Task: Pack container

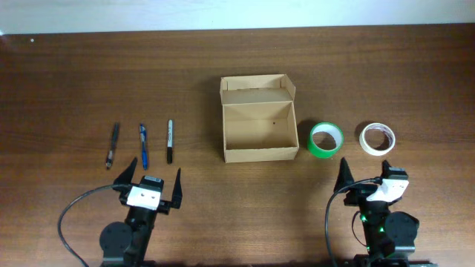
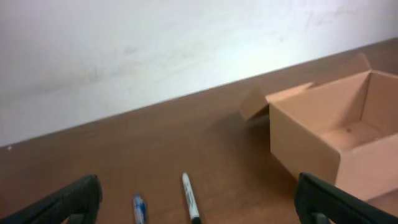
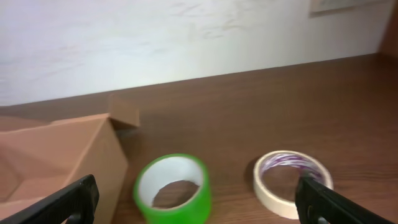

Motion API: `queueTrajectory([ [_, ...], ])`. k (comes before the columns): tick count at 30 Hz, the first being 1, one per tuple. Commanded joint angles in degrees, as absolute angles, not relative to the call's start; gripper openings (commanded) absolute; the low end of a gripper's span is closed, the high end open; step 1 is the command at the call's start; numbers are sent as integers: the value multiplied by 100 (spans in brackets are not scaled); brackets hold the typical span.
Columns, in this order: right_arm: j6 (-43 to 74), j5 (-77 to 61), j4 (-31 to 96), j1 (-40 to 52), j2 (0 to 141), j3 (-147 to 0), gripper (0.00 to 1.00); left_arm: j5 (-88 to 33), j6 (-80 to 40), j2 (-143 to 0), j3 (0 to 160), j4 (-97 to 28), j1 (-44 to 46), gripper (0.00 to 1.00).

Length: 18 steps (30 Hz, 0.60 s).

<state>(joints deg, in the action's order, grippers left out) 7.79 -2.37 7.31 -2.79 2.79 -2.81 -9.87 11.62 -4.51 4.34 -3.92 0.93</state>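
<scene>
Container (image 1: 259, 119): sits at centre of table (image 1: 74, 67), lid flap (image 1: 256, 83) folded back at 12 o'clock, walls plain tan. At 3 o'clock, just beside: green tape roll (image 1: 325, 139); beyond it, cream tape roll (image 1: 377, 138). At 9 o'clock, well apart: three pens (image 1: 143, 145) in a row, print too small to read. Left gripper (image 1: 154, 176) at 7 o'clock, right gripper (image 1: 365, 174) at 5 o'clock: fingers spread wide, holding and touching nothing. Pens ahead of the left, tape rolls ahead of the right.
</scene>
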Motion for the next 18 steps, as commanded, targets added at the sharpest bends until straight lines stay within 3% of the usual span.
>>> queueTrajectory([
  [1, 838, -585, 711, -340, 301, -823, 99, -1026, 1258, -941, 976, -246, 58, 99],
  [9, 727, -880, 1855, -340, 1710, -3514, 99, -1463, 1256, -3649, 3822, -410, 80, 99],
  [18, 73, -1120, 6106, -340, 4528, -8361, 99, -2001, 1251, -6169, 7846, -3131, 513, 99],
])
